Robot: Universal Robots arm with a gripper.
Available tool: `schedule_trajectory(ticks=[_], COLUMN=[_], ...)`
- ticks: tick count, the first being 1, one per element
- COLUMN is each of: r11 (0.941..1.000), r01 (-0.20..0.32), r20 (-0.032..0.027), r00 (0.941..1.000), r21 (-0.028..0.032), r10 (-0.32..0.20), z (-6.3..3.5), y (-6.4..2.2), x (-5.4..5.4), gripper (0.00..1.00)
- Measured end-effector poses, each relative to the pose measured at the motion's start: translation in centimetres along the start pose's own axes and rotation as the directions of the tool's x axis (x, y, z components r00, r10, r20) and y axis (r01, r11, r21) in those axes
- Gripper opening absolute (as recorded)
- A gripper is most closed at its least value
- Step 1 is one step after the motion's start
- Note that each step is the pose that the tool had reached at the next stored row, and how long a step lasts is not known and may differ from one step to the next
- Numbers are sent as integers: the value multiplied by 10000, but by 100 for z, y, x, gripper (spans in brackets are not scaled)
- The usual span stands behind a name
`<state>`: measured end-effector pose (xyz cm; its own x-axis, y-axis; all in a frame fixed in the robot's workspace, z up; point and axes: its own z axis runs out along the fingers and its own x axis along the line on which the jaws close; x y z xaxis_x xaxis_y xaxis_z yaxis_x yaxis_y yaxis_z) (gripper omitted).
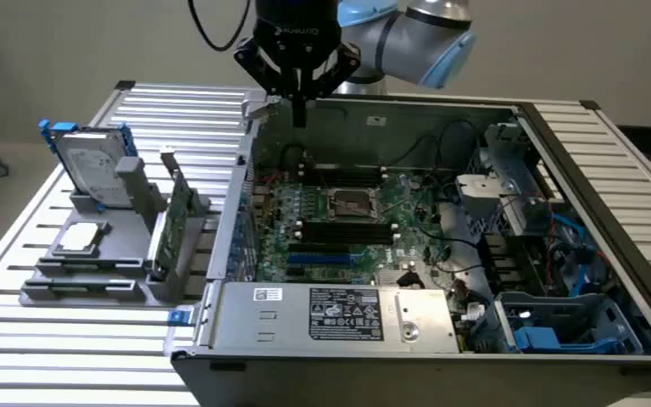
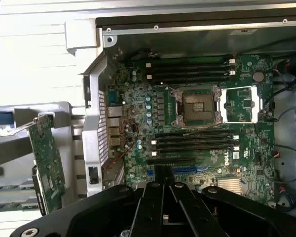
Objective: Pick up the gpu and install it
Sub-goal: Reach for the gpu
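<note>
Slatted metal surface (image 1: 77, 365), grey wall behind. An open computer case (image 1: 416, 103) lies on it, with a grey parts rack (image 1: 88, 284) just beside the case on the exterior view's left.

Step in hand: pick-up not begun, by my reading. The gripper (image 1: 298, 114) hangs over the far corner of the case, fingers clenched together on nothing. In the wrist view the gripper (image 2: 163, 173) sits above the motherboard (image 2: 197, 123).

The gpu (image 1: 175, 225) stands on edge in the rack slot nearest the case, green face (image 2: 47, 163) showing, apart from the fingers.

Judgement: taking the card calls for parted fingers lined up over its top edge, since it stands thin and upright in a narrow slot.

Contents:
- Rack: gpu, a silver hard drive (image 1: 91, 165) with blue clips propped upright, and a small square chip (image 1: 80, 239) lying flat.
- Case: motherboard with its processor socket (image 1: 351, 203) open, a blue expansion slot (image 1: 319, 256) unoccupied, and a power supply (image 1: 325, 314) along the near wall.
</note>
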<state>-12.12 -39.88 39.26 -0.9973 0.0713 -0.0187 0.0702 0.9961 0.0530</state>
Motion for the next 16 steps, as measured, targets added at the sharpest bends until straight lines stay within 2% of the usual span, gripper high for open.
schedule_trajectory(ticks=[12,16], r11=[10000,10000], r01=[0,0], r20=[-1,-5], r00=[10000,10000], r21=[-8,-10], r10=[0,0], z=[-1,-3], y=[-1,-13], x=[9,185], gripper=[11,11])
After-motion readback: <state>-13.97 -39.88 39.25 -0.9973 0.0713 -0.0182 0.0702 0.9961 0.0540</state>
